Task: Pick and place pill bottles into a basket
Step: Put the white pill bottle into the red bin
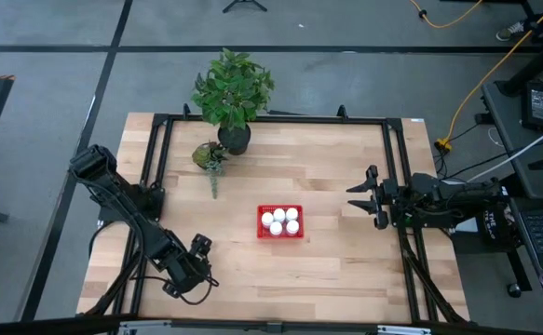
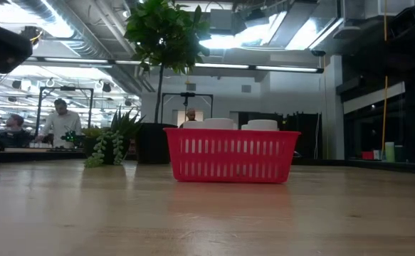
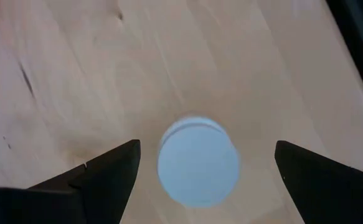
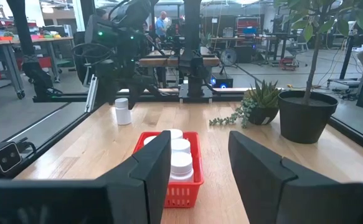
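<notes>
We find a pale wooden table (image 1: pixel 327 167) with a black frame, grain and knots visible. At its far edge stand a leafy plant in a black pot (image 1: pixel 233 138) and a small trailing succulent (image 1: pixel 210 156).

The right gripper (image 1: pixel 356 198) waits at the table's right side, its jaws parted and empty, facing the basket.

The left gripper (image 1: pixel 202 279) is at the near-left corner. Its jaws stand wide over the last loose bottle (image 3: pixel 198 159), not touching it.

The basket (image 1: pixel 261 223), rectangular red plastic with slotted walls, sits mid-table. Five pill bottles (image 1: pixel 280 221), smooth white cylinders with round caps, stand upright inside it.

We judge the task nearly complete: five placed, one left to grasp and carry over.
</notes>
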Tool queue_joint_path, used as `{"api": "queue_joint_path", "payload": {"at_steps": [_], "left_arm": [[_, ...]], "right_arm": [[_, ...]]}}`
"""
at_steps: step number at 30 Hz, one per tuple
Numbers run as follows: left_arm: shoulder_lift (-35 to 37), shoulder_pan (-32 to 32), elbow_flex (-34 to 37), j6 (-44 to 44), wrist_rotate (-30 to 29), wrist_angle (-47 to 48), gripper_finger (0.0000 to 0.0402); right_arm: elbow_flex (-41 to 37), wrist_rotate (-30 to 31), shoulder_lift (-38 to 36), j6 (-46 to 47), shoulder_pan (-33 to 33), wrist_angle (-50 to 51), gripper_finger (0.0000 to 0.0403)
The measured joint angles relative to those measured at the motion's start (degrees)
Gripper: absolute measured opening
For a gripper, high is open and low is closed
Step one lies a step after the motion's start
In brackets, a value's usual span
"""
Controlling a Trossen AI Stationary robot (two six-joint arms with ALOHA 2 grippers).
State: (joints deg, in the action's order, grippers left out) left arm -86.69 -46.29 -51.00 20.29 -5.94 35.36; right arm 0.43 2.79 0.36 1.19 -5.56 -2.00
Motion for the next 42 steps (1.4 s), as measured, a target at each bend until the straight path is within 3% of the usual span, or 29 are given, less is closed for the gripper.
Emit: {"api": "queue_joint_path", "payload": {"at_steps": [10,42], "left_arm": [[0.02,3.48,0.0,1.49,-0.09,-0.07,0.0357],[0.02,4.07,0.0,6.13,4.11,-1.07,0.0239]], "right_arm": [[0.0,0.0,0.0,0.0,0.0,-0.02,0.0163],[-0.02,0.02,0.0,0.0,0.01,-0.02,0.0163]]}}
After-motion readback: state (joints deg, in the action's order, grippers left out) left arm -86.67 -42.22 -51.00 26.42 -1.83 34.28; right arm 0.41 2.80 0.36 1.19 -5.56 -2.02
